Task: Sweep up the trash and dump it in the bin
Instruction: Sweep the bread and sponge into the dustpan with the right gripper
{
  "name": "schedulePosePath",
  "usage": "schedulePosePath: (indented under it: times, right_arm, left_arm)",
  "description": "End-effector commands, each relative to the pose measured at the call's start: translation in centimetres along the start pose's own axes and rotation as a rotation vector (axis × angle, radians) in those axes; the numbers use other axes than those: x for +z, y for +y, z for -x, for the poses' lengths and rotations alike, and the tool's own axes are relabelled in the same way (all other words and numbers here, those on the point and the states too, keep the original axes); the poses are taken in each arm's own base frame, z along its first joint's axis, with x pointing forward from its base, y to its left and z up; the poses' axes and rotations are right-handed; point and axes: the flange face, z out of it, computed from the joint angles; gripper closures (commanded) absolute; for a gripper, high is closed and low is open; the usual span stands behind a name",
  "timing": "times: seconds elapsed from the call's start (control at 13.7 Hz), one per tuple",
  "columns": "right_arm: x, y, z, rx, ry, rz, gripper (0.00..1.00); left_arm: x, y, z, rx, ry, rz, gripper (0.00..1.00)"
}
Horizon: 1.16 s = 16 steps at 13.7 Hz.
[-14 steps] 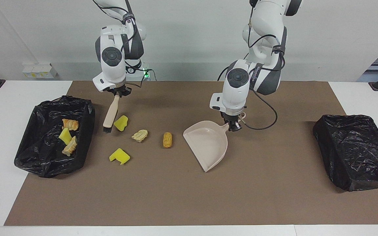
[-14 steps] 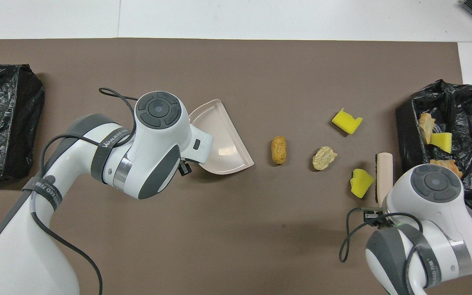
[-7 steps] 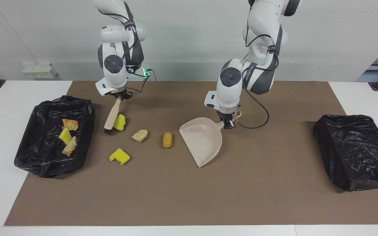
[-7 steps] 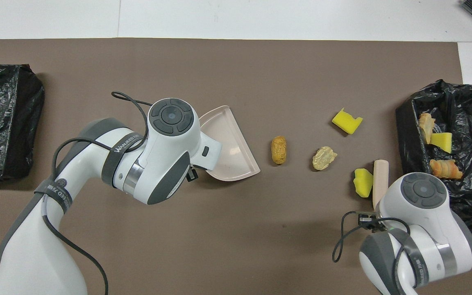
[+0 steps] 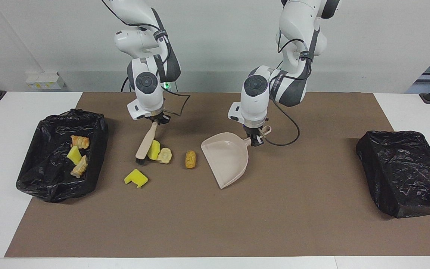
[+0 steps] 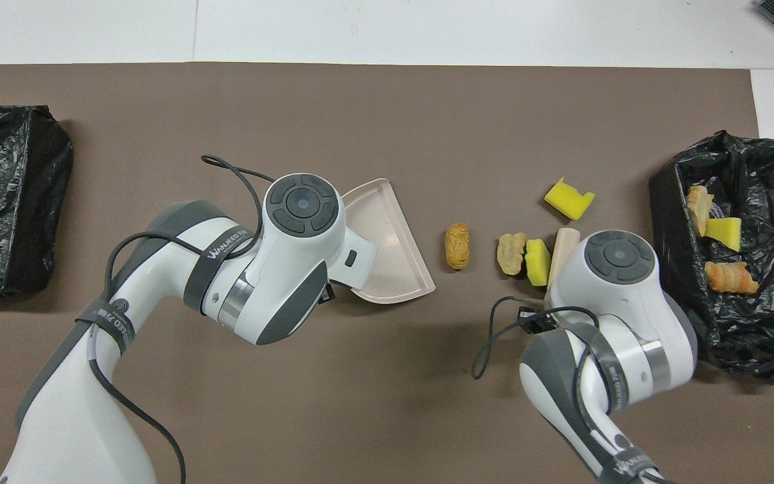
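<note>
The right gripper (image 5: 156,121) pinched the brush (image 5: 146,144), bristles against trash (image 5: 159,153) mid-mat (image 5: 274,224); the left gripper (image 5: 254,140) pinched the dustpan (image 5: 227,158) handle; "WANJEED" marked the left arm.

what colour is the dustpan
Pale pinkish beige dustpan; the facing view shows it best.
</note>
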Motion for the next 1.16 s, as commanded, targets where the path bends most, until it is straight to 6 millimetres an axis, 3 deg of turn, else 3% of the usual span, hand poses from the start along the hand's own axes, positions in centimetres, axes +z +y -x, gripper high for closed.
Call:
schedulePosePath:
  times: [0.0,0.15,0.44,0.58,0.8,1.09]
  right_arm:
    - [-1.2,-4.9,-2.4,0.025,-0.026,-0.012,1.00]
    - [-2.1,-7.1,-3.1,-0.011,-0.008,-0.043,1.00]
    - [-3.3,-11.5,-0.5,-0.341,0.006,-0.091,1.00]
    - [-4.0,-12.2,0.3,-0.478,-0.004,-0.149,1.00]
    - [-7.4,-10.6,1.3,-0.530,-0.032,-0.270,1.00]
    - [-9.1,-4.9,-0.7,-0.454,-0.078,-0.271,1.00]
  left_arm:
    - [0.7,0.5,0.1,0.026,-0.008,-0.024,1.00]
    - [0.8,0.3,0.2,0.052,0.000,-0.031,1.00]
    - [1.2,0.1,0.5,0.101,0.007,-0.033,1.00]
    - [1.2,-0.1,0.4,0.166,0.022,-0.047,1.00]
    - [1.9,0.2,0.5,0.226,0.039,-0.063,1.00]
    - [1.8,-0.1,0.4,0.223,0.057,-0.074,1.00]
